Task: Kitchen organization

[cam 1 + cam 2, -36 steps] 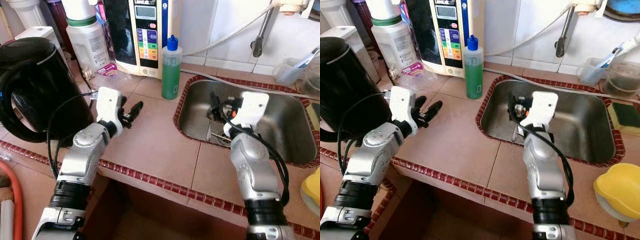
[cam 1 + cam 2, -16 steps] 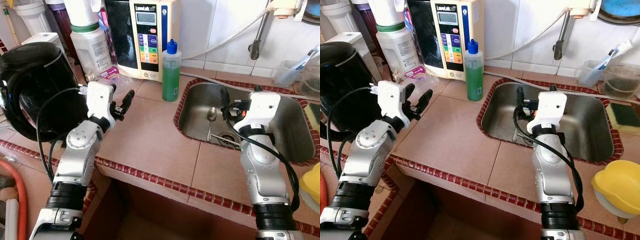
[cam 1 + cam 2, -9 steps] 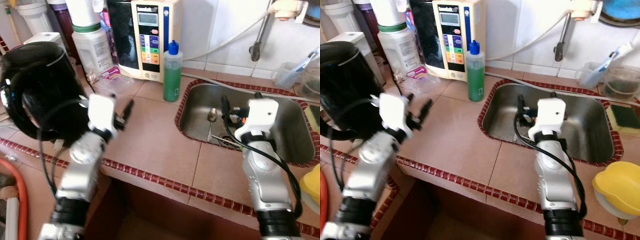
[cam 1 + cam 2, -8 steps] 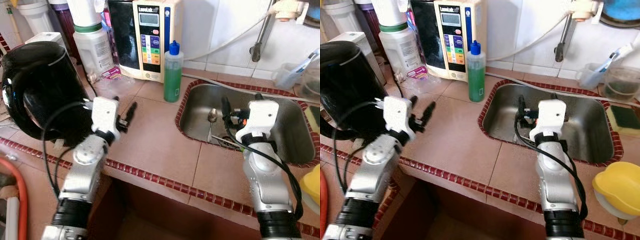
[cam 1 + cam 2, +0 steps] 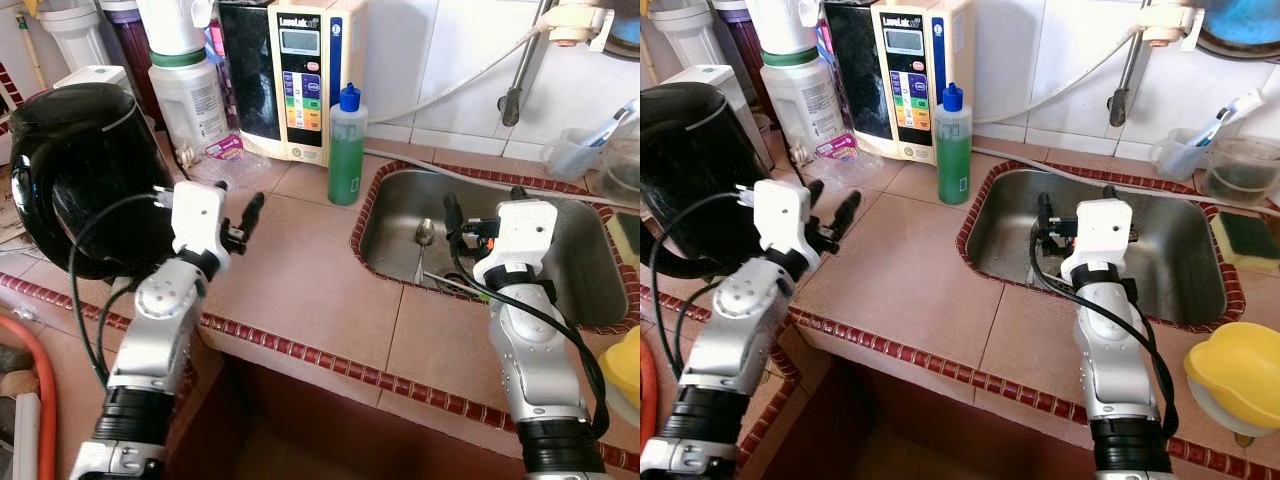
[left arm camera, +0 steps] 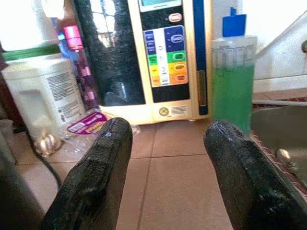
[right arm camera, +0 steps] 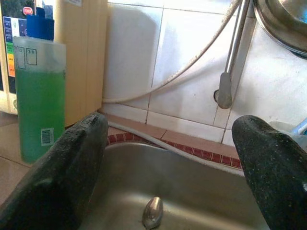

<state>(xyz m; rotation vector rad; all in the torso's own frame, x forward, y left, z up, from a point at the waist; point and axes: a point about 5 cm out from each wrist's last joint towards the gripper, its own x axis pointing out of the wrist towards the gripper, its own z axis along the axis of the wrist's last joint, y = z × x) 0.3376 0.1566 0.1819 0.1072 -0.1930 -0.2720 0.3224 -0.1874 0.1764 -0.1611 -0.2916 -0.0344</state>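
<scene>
While both pincers (left (image 5: 243, 215), right (image 7: 163, 158)) gape empty, spoon (image 5: 423, 240) in sink (image 5: 585, 240), green-filled bottle (image 5: 345, 150).

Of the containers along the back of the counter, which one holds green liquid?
The clear bottle with the blue cap, standing at the sink's left corner; the white jar with a green lid band is opaque.

Black kettle (image 5: 75, 170) left; white tiled wall (image 5: 450, 50) behind (hose hanging).
</scene>
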